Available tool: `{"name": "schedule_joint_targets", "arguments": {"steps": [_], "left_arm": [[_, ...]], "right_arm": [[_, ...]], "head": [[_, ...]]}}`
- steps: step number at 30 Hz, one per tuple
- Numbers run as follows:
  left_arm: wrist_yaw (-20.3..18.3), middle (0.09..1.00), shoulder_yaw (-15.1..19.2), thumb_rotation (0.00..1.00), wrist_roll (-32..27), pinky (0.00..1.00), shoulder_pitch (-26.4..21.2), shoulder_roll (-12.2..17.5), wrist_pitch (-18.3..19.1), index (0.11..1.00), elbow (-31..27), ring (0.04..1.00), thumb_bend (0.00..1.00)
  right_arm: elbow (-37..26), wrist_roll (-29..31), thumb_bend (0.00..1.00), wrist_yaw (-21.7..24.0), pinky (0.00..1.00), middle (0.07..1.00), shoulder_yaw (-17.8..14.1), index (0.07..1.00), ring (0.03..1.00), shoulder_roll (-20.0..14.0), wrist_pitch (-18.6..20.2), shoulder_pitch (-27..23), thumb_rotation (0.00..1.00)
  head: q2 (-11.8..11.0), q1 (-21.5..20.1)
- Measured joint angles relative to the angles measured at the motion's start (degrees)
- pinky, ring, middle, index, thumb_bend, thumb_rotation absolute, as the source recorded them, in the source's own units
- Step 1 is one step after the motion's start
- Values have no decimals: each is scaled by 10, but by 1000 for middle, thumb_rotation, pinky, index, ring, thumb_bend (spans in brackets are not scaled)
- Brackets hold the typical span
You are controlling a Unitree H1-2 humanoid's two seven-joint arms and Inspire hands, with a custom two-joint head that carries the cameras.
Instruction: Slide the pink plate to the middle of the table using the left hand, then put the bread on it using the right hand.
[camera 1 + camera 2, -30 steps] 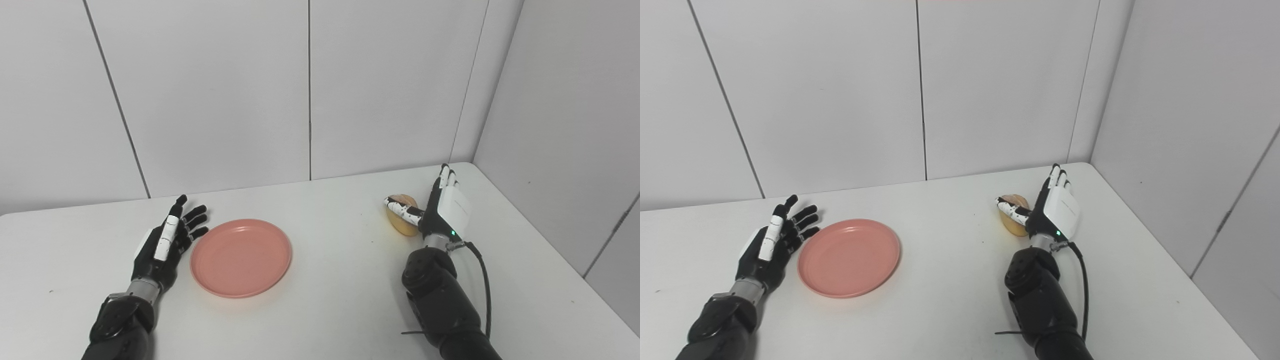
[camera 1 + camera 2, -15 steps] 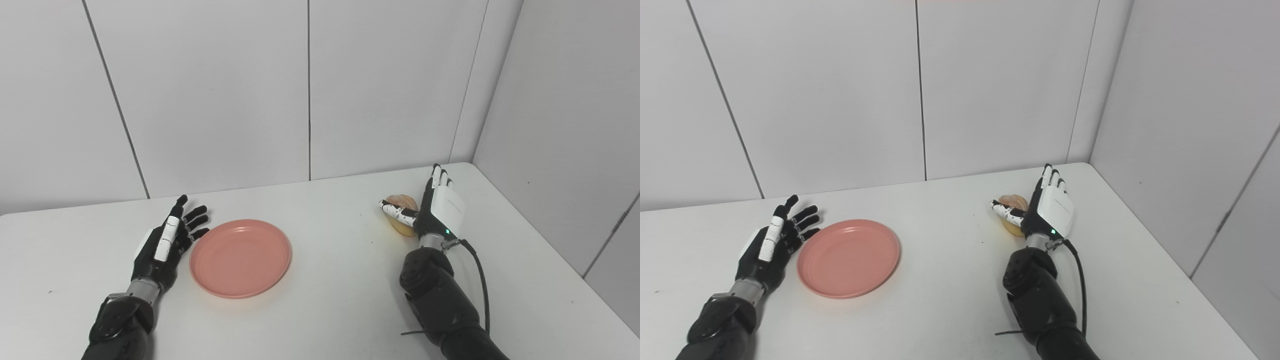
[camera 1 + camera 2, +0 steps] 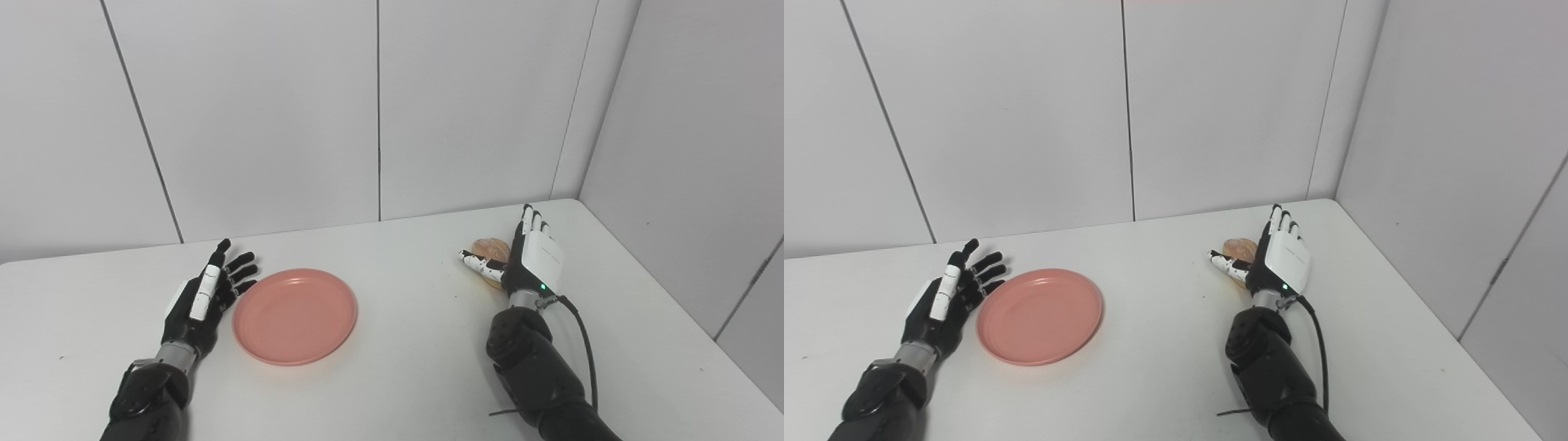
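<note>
Pink round plastic plate [image 3: 294, 315] lies on the white desk [image 3: 404, 367], left of its middle, with my left hand [image 3: 205, 298] just beside its left rim, fingers spread and holding nothing. I cannot tell whether the fingertips touch the rim.

My right hand [image 3: 527, 260] stands edge-up against the golden-brown bread roll [image 3: 490, 252] on the right side of the desk, fingers straight, thumb stretched across the front of the roll; nothing is clamped yet. As I judge it, the grasp on the roll is the step in hand. To do it well I should curl the fingers around the far side and press gently with the thumb, since bread squashes easily.

Most of the roll is hidden behind my palm and thumb, so its full shape and the contact underneath stay unclear.
</note>
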Motion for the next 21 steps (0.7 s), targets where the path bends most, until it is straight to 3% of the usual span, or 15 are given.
{"name": "schedule_joint_targets", "arguments": {"steps": [4,6,11,14,16,21], "left_arm": [[0,855,1,834,0,782,1,0,1,1000,-3,842,826],[0,853,0,843,0,779,3,0,2,1000,-6,840,821],[1,853,-1,843,0,767,3,0,2,1000,-7,839,831],[1,857,-1,841,0,779,3,0,3,1000,-7,839,821],[0,860,-1,838,0,779,3,0,4,1000,-7,840,829],[0,856,-1,837,0,778,3,0,9,1000,-8,836,836]], "right_arm": [[8,5,1000,0,897,980,2,1000,934,-1,0,0,462],[23,4,1000,0,809,930,6,974,861,-3,0,0,450],[44,2,966,-20,661,834,4,801,741,-6,1,-7,272],[49,12,880,-21,546,774,-1,688,649,-10,0,-16,103],[50,19,832,-21,489,739,-5,669,587,-14,-2,-19,24],[51,38,805,-16,413,694,-9,638,522,-19,-13,-20,0]], "head": [[2,1],[3,1],[4,1],[4,3],[4,3],[6,4]]}}
